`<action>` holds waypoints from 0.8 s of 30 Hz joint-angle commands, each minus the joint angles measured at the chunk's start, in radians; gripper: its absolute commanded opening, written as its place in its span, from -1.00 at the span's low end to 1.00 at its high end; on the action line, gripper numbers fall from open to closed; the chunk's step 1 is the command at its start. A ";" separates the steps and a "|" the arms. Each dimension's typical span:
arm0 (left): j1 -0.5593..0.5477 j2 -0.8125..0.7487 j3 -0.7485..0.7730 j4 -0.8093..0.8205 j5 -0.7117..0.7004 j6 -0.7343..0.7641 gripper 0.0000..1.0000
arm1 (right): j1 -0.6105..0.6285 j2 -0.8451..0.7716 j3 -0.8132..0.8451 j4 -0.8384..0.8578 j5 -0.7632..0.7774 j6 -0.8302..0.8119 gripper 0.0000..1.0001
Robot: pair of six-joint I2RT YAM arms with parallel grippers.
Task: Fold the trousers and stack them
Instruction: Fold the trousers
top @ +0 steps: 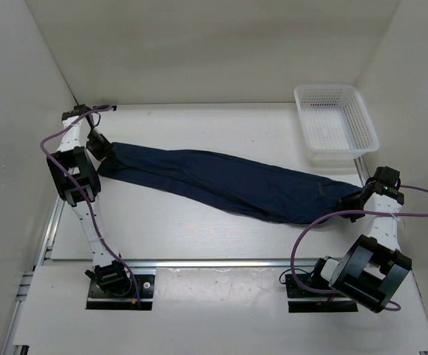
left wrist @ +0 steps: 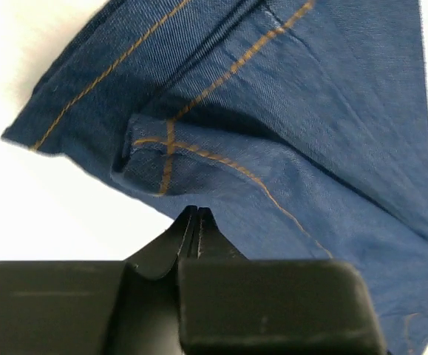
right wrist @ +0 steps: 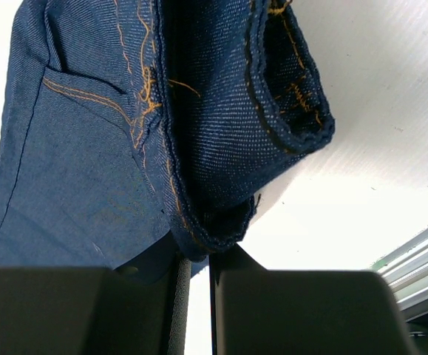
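Observation:
The trousers, dark navy denim with orange stitching, lie stretched in a long band across the table from back left to front right. My left gripper is at their left end. In the left wrist view its jaws are pressed together, the tips empty just above the edge of the denim beside a stitched corner. My right gripper is at the right end. In the right wrist view it is shut on a rolled fold of denim that hangs over the fingers.
A white mesh basket stands at the back right, just behind the right gripper. White walls enclose the table on three sides. An aluminium rail runs along the near edge by the arm bases.

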 commanded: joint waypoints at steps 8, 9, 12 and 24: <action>-0.014 -0.012 0.451 -0.124 -0.007 0.018 -0.79 | -0.003 -0.012 -0.004 0.018 -0.027 -0.010 -1.00; -0.014 -0.012 0.452 -0.111 -0.007 0.007 -0.79 | -0.003 -0.021 -0.004 0.018 -0.027 -0.010 -1.00; -0.023 -0.052 0.392 -0.098 -0.045 -0.006 -0.45 | -0.003 -0.021 0.005 0.007 -0.027 -0.010 -1.00; -0.106 -0.196 -0.091 0.115 -0.243 -0.123 0.29 | 0.006 -0.030 -0.004 0.007 -0.045 -0.019 -1.00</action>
